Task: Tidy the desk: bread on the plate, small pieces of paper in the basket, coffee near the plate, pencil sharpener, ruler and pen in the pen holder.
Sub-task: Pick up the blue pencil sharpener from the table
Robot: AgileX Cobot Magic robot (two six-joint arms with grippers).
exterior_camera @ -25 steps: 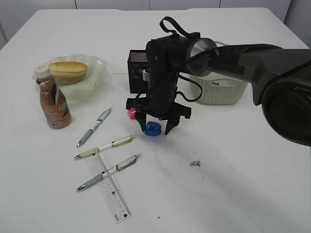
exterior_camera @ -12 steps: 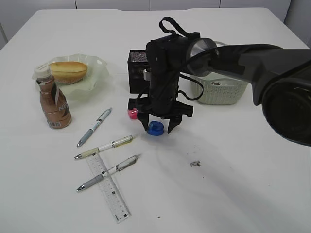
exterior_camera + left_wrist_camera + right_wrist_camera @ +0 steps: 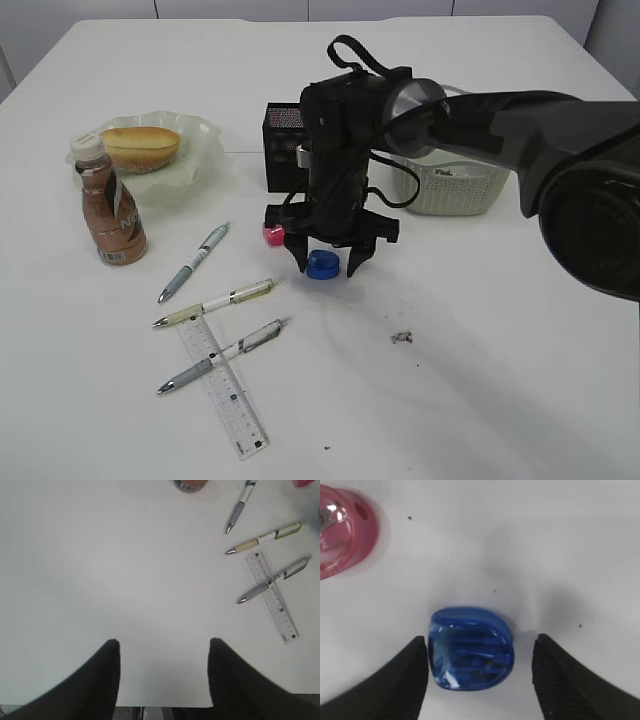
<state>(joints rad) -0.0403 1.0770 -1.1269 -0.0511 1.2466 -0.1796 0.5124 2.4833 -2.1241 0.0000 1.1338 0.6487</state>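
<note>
A blue pencil sharpener (image 3: 322, 264) (image 3: 470, 649) lies on the white table between the fingers of my right gripper (image 3: 326, 268) (image 3: 481, 645), which is open. The left finger is almost against it and the right finger stands clear. A pink pencil sharpener (image 3: 271, 234) (image 3: 342, 532) lies just to the left. Three pens (image 3: 194, 262) (image 3: 263, 538) and a clear ruler (image 3: 224, 385) (image 3: 274, 597) lie front left. Bread (image 3: 140, 143) rests on the plate (image 3: 205, 150), with the coffee bottle (image 3: 110, 205) beside it. My left gripper (image 3: 164, 642) is open over bare table.
The black pen holder (image 3: 282, 140) stands behind the right arm, and a white basket (image 3: 450, 185) sits to its right. A small scrap of paper (image 3: 402, 337) lies on the table front right of the gripper.
My right gripper has shifted slightly to the right and settled around the blue sharpener, which sits a touch further right than before. Nothing else moved.
</note>
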